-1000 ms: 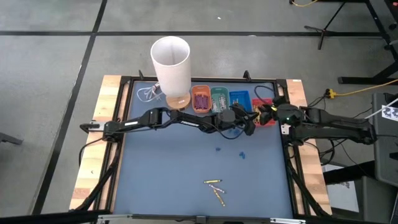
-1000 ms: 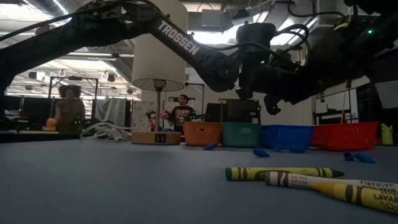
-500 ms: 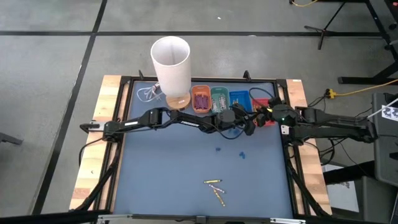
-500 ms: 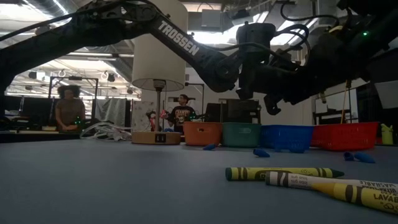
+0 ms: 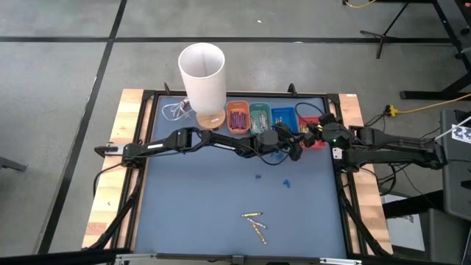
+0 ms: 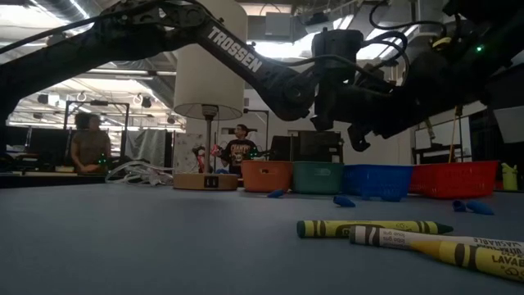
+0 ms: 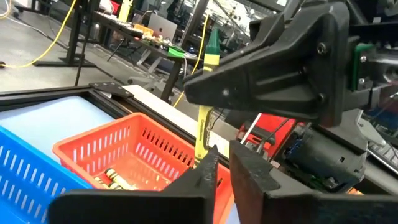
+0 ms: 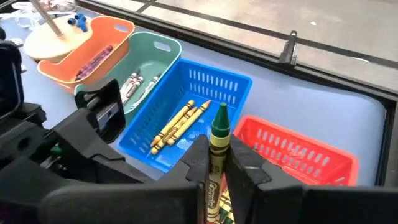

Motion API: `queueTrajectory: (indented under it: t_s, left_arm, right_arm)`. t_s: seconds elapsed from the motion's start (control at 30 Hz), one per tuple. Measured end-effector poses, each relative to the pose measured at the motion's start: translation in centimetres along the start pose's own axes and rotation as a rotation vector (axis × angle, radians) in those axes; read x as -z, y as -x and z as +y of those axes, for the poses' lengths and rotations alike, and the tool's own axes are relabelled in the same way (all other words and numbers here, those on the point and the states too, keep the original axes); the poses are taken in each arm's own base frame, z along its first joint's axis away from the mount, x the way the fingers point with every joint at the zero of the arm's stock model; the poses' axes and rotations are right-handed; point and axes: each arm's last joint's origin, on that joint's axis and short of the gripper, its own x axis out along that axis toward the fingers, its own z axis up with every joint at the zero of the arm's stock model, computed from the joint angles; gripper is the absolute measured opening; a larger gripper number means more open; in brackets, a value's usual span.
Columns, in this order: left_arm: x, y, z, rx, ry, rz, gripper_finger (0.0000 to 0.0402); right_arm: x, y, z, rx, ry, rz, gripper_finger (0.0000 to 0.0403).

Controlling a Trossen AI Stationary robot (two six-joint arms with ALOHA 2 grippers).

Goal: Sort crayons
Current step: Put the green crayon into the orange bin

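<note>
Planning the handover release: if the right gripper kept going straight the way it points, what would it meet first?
Probably the left gripper, close ahead. The right gripper, shut on the green crayon, points over the blue basket toward it; depth is unclear.

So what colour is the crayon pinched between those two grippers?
Yellow wrapper, green tip; clearest in the right wrist view.

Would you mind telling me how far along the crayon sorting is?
Done: crayons lie in the orange, green, blue and red trays. In hand: the right gripper is shut on a green-tipped crayon beside the left gripper. Left: yellow crayons on the mat.
</note>
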Motion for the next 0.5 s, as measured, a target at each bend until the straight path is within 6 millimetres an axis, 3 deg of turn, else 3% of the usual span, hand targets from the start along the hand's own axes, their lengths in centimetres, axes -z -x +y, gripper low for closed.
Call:
queueTrajectory:
  t_s: [0.23,0.37,0.5]
  left_arm:
    - [0.1,0.0,-0.1,0.001,0.000,0.003,0.0067]
    - [0.3,0.2,-0.6,0.017,-0.018,0.010,0.0071]
    - [1.0,0.5,-1.4,0.101,-0.177,0.072,0.0072]
  right_arm:
    - [0.3,0.0,-0.3,0.040,0.091,0.020,0.0022]
    - [0.5,0.0,-0.5,0.060,0.133,0.039,0.0046]
    - [0.6,0.0,-0.6,0.066,0.141,0.048,0.0076]
